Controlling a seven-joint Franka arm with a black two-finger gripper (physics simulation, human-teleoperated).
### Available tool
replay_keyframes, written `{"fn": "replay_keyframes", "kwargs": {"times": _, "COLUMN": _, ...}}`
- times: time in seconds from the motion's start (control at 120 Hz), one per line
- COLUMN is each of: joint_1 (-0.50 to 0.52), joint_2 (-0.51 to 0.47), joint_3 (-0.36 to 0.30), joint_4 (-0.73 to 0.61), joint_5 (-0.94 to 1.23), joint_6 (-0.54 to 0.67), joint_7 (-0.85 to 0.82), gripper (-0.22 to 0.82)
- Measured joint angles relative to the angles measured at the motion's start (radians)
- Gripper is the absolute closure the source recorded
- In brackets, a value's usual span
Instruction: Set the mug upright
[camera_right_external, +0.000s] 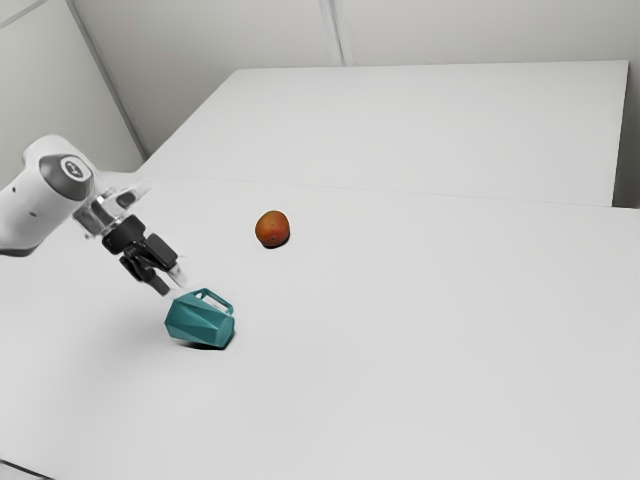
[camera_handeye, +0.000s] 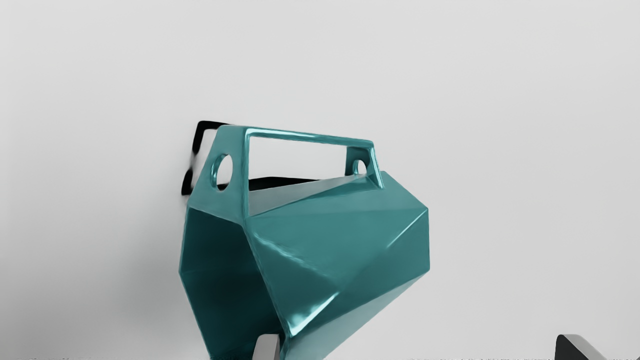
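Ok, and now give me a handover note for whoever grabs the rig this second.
Claw: open and empty, fingers well apart, right by the mug. In the wrist view one fingertip overlaps the mug's mouth edge; contact can't be told.
Mug: on its side on the table, base toward the exterior view's left.
Fruit: on the table, apart from the mug; not part of the job.
Done: claw is at the mug; no grasp yet.
Left: grip the mug, turn it upright, let go.
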Motion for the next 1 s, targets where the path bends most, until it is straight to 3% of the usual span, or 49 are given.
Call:
{"fn": "replay_keyframes", "kwargs": {"times": 0.358, "joint_1": 0.058, "joint_2": 0.134, "joint_3": 0.000, "joint_4": 0.045, "joint_5": -0.050, "joint_6": -0.045, "joint_7": 0.144, "gripper": 0.00}}
{"fn": "replay_keyframes", "kwargs": {"times": 0.708, "joint_1": 0.058, "joint_2": 0.175, "joint_3": -0.003, "joint_4": 0.024, "joint_5": -0.166, "joint_6": -0.057, "joint_7": 0.222, "gripper": 0.01}}
{"fn": "replay_keyframes", "kwargs": {"times": 0.808, "joint_1": 0.066, "joint_2": 0.183, "joint_3": -0.003, "joint_4": 0.018, "joint_5": -0.187, "joint_6": -0.059, "joint_7": 0.237, "gripper": 0.11}}
{"fn": "replay_keyframes", "kwargs": {"times": 1.0, "joint_1": 0.068, "joint_2": 0.186, "joint_3": -0.005, "joint_4": 0.019, "joint_5": -0.202, "joint_6": -0.069, "joint_7": 0.261, "gripper": 0.44}}
